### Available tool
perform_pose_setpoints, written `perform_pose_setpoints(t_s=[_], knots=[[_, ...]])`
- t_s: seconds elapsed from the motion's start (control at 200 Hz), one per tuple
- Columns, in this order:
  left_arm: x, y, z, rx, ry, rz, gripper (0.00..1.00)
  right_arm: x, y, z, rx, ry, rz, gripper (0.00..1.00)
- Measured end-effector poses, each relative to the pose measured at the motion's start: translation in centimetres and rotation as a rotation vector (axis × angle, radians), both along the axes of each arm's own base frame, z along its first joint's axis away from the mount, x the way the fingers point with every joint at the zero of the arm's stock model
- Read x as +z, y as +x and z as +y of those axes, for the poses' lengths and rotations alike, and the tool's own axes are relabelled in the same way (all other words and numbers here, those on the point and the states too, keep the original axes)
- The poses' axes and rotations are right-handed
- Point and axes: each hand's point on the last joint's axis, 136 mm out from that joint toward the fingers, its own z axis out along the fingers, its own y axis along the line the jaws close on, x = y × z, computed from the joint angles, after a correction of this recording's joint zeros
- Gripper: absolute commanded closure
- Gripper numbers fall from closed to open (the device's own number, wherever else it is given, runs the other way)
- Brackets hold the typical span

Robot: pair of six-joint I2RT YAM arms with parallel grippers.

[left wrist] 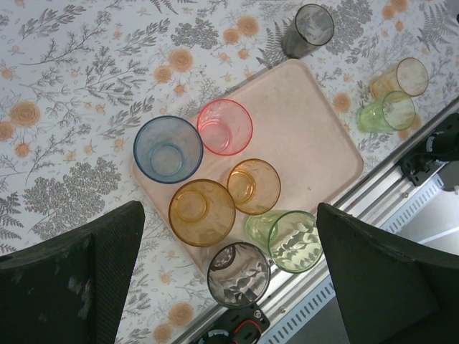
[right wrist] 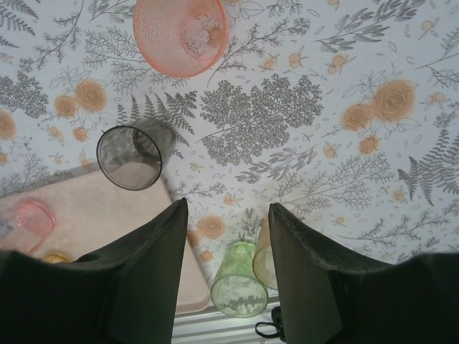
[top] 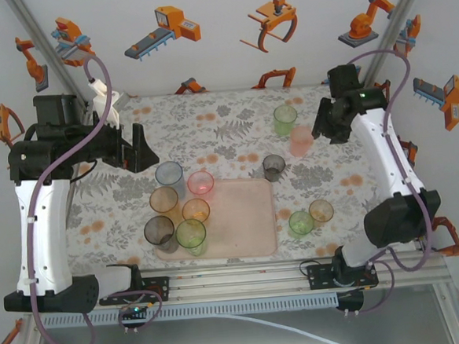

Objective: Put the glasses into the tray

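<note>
6 glasses cluster at the tray's left end; left gripper jaws wide open, empty; right gripper jaws apart, empty

Eleven tinted tumblers: six on the tray, five on the bench.

The pale pink tray lies flat near the bench's front edge, its right half bare. Upright and crowded at its left end stand a blue glass, a pink glass, a larger orange glass, a smaller orange glass, a smoky grey glass and a green glass. A dark grey glass stands just beside the tray's far right corner. Farther back, a far green glass and a salmon glass stand close together. Just right of the tray, a near green glass and a pale orange glass stand side by side.
</note>
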Motion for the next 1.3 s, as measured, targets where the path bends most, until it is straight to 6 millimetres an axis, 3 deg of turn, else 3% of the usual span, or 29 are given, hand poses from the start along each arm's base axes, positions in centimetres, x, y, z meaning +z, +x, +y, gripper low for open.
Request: perform_pose_setpoints(t_s=[0.471, 0.816, 1.036, 1.297], knots=[[-0.1, 0.0, 0.0, -0.004, 0.006, -0.001, 0.03, -5.1, 5.6, 0.4, 0.014, -0.012, 0.054, 0.48], [-0.1, 0.0, 0.1, -0.006, 0.013, -0.006, 0.03, -6.7, 8.4, 0.4, 0.024, -0.019, 0.067, 0.49], [-0.2, 0.1, 0.1, -0.007, 0.015, -0.003, 0.03, -9.1, 8.9, 0.1, 0.019, -0.021, 0.119, 0.49], [-0.5, 0.3, 0.1, -0.006, 0.018, 0.005, 0.03, -10.6, 9.1, -0.1, 0.022, -0.027, 0.149, 0.51]])
